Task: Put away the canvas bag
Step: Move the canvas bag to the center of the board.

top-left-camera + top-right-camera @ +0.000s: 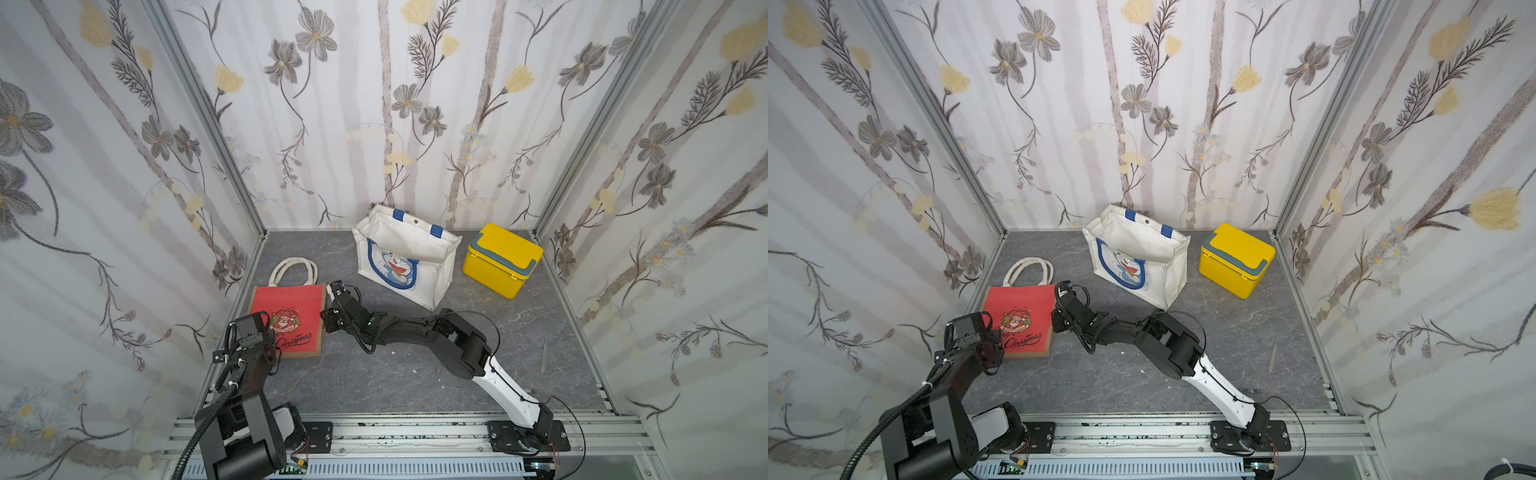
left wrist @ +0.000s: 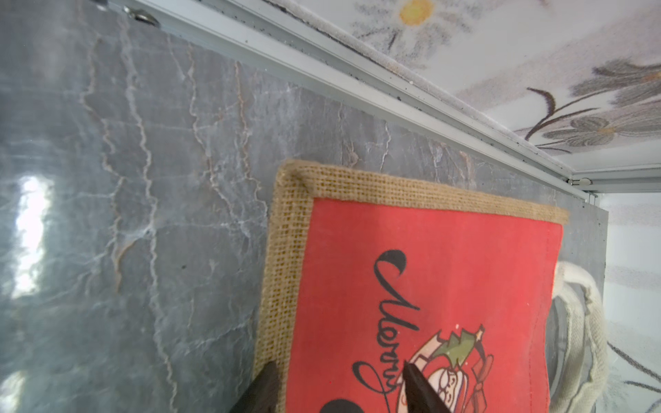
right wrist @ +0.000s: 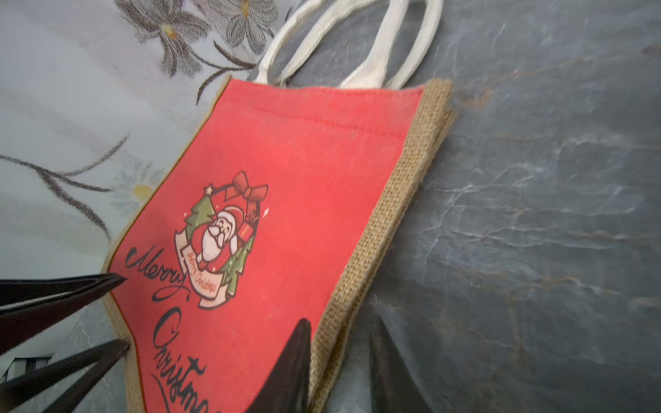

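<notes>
So the red bag (image 1: 287,320) is found lying flat, print side up, on the counter (image 1: 415,374). It's tucked over by the left wall with its cream handles (image 1: 293,270) pointed toward the back. The left tool (image 2: 339,382) is seen with its jaws parted across the burlap edge nearest the robot, one tip off the bag and one over the print, and nothing is pinched between them. Same deal for the right tool (image 3: 339,343): the jaws are spread a bit and the burlap side edge is straddled, but no grip can be made out. A white cartoon bag (image 1: 405,257) is stood open at the back with a yellow box (image 1: 500,259) just beside it, both well apart from the red one. Progress-wise, the flattening looks pretty much done. If parking it flat by the wall is what's meant by put away, little is left beyond getting the arms pulled clear. If it's meant to be dropped into the white bag, that whole carry is left to do. Which one is intended can't be told from here.
</notes>
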Robot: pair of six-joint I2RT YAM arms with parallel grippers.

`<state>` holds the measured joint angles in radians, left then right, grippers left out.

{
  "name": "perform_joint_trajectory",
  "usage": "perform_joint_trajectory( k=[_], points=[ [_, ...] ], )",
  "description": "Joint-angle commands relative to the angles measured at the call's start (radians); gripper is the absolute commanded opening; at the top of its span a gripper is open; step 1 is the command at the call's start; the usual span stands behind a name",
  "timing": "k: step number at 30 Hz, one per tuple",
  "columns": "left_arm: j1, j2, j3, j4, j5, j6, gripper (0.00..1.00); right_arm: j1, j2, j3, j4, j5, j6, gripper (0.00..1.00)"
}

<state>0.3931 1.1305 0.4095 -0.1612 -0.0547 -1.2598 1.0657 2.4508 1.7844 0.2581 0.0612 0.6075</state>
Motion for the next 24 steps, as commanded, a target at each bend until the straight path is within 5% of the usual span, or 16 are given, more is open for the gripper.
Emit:
perform_joint_trajectory(
  k=[1,7,10,20,24],
  points=[
    [-0.007,-0.026,-0.002,-0.135,0.037,-0.045,0.71,0.003,-0.044,-0.006,-0.023,0.036,-0.038,0.53],
    [-0.007,-0.102,0.044,-0.201,0.001,-0.002,0.94,0.025,-0.225,-0.183,0.033,0.134,-0.061,0.85],
    [-0.007,-0.151,0.073,-0.241,-0.018,0.013,0.97,0.028,-0.323,-0.262,0.052,0.194,-0.108,0.94],
    [-0.008,-0.24,0.184,-0.26,-0.023,0.189,1.0,0.024,-0.608,-0.408,0.044,0.357,-0.36,0.98],
    [-0.008,-0.342,0.144,-0.035,0.069,0.367,1.0,0.005,-0.671,-0.373,-0.043,0.446,-0.461,1.0]
  ],
)
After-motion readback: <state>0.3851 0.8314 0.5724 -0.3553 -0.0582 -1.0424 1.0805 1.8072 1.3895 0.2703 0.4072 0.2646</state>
